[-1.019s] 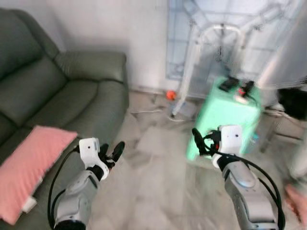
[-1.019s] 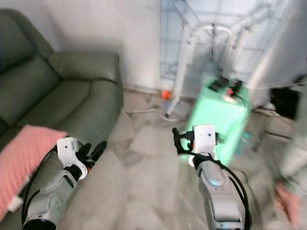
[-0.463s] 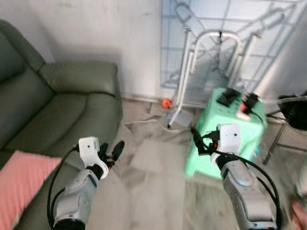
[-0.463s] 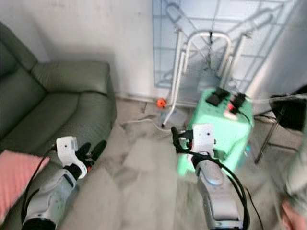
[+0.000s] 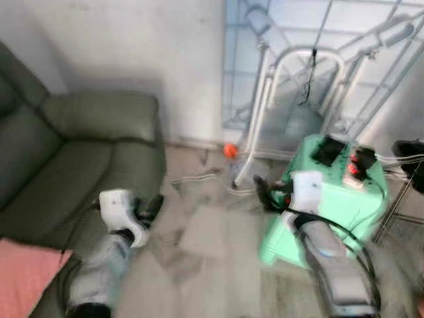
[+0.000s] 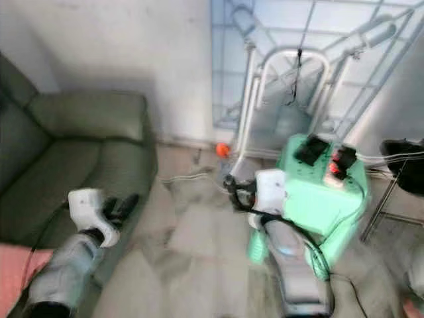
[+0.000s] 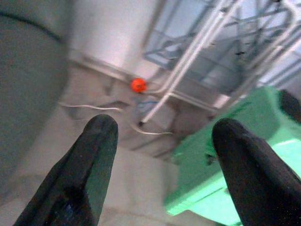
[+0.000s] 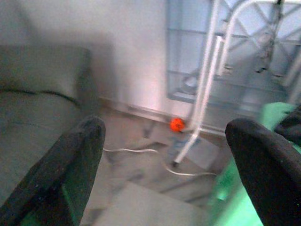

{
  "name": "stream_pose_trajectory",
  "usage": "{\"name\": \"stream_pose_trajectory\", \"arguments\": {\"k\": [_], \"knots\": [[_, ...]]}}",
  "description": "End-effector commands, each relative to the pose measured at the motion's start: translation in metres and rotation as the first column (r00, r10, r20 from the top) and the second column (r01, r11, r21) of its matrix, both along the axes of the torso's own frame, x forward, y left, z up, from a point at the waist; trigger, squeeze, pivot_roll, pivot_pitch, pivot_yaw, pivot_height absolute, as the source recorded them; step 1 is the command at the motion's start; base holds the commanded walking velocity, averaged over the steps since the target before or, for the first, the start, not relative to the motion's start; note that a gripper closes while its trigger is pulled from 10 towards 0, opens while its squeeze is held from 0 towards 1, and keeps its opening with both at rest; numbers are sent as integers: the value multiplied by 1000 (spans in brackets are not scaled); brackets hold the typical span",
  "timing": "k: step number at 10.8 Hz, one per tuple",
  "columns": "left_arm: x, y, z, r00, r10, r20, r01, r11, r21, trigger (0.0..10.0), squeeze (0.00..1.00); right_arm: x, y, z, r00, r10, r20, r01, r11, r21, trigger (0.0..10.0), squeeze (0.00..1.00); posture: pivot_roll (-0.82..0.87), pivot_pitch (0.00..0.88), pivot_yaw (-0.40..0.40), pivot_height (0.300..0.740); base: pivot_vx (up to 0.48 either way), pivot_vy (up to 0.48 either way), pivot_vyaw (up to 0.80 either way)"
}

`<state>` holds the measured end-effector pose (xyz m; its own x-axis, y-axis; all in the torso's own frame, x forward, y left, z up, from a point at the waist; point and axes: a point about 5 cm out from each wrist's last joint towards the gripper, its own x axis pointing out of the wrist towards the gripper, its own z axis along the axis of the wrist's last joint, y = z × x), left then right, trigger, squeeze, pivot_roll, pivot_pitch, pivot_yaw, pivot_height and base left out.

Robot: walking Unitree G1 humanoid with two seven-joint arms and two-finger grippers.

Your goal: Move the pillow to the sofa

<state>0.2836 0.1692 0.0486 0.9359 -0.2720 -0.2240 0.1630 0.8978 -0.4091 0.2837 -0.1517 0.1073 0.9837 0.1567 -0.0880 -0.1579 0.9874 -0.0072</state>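
A pink quilted pillow [image 5: 23,278] lies on the seat of the dark green leather sofa [image 5: 73,159], at its near edge. Left gripper [image 7: 157,165] and right gripper [image 8: 164,165] hover over pale marble floor [image 5: 205,252], jaws spread, empty. A mint-green plastic stool [image 5: 331,199] stands beside a white metal frame [image 5: 298,99].

One sofa [image 5: 73,152], one pillow [image 5: 23,275], one green stool [image 5: 331,199], one orange ball [image 5: 230,151].

No text, label, brand, number or sign can be read anywhere in these pictures. All the views are blurred, and the surfaces that show carry no legible marking.
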Motion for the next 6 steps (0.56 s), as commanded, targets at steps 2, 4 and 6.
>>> {"name": "stream_pose_trajectory", "arguments": {"k": [2, 4, 6], "knots": [[0, 10, 2, 1000, 19, 3, -19, 999, 26, 10000, 0, 1, 5, 3, 1000, 5, 17, -5, 1000, 10, 10000, 0, -198, 60, 4, 740, 480, 0, 0], [-1, 11, 0, 1000, 20, -1, -20, 999, 28, 10000, 0, 1, 4, 1, 1000, 6, 10, -6, 1000, 7, 10000, 0, -200, 61, 4, 740, 480, 0, 0], [-3, 20, -6, 999, 36, -19, -35, 997, 75, 10000, 0, 0, 3, -4, 1000, 5, 2, -5, 1000, 9, 10000, 0, -199, 61, 3, 740, 480, 0, 0]]}}
